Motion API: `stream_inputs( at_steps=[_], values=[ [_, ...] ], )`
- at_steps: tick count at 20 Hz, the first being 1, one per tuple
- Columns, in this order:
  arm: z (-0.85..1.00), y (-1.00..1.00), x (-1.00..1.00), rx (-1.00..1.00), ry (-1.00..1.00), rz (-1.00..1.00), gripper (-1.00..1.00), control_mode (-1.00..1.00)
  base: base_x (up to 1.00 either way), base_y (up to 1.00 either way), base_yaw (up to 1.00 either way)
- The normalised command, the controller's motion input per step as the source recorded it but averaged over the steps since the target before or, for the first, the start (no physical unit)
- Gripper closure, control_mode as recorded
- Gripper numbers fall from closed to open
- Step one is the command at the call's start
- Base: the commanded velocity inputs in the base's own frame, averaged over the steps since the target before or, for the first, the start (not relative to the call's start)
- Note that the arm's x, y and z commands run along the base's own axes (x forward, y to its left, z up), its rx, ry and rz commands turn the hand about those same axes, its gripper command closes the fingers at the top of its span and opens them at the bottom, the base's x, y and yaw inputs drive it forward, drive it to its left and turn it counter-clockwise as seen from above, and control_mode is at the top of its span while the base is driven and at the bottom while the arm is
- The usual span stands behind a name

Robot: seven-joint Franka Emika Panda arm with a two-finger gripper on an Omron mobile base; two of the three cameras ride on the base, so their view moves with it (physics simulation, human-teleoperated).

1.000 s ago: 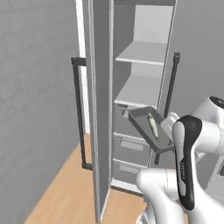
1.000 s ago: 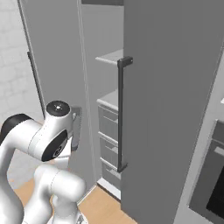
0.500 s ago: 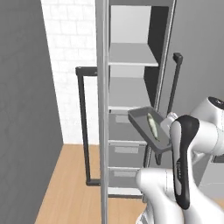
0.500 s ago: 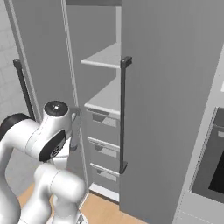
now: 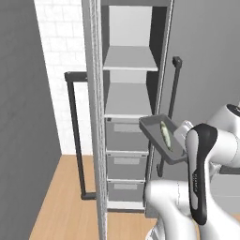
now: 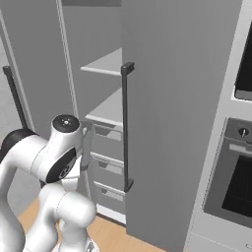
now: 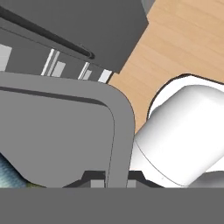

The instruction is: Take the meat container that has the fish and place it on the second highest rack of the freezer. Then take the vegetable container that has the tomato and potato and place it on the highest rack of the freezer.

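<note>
Gripper (image 7: 117,177) clamped on rim of meat container (image 5: 162,138), fish (image 5: 165,133) inside, held tilted just before the open freezer (image 5: 126,112). No rack loaded yet; both placements remain.

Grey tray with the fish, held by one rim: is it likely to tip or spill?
The flat grey tray looks stiff but tilted, gripped at its edge, so it may swing. The slim silvery-green fish lies loose on it and could slide.
</note>
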Motion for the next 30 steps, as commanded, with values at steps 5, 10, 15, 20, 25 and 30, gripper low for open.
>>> stream_inputs(
  at_steps=[5, 10, 15, 20, 25, 30],
  values=[
    [0.0, 0.0, 0.0, 0.0, 0.0, 0.0, 1.0, 1.0, 0.54, 0.09, -0.04],
    [0.0, 0.0, 0.0, 0.0, 0.0, 0.0, 1.0, 1.0, 0.51, 0.22, -0.04],
    [0.0, 0.0, 0.0, 0.0, 0.0, 0.0, 1.0, 1.0, 0.39, 0.35, -0.01],
    [0.0, 0.0, 0.0, 0.0, 0.0, 0.0, 1.0, 1.0, 0.77, 0.0, -0.1],
    [0.0, 0.0, 0.0, 0.0, 0.0, 0.0, 1.0, 1.0, 0.53, 0.3, -0.08],
    [-0.03, 0.7, 0.56, -0.05, 0.0, -0.22, 1.0, -1.0, 0.0, 0.0, 0.0]
  ],
)
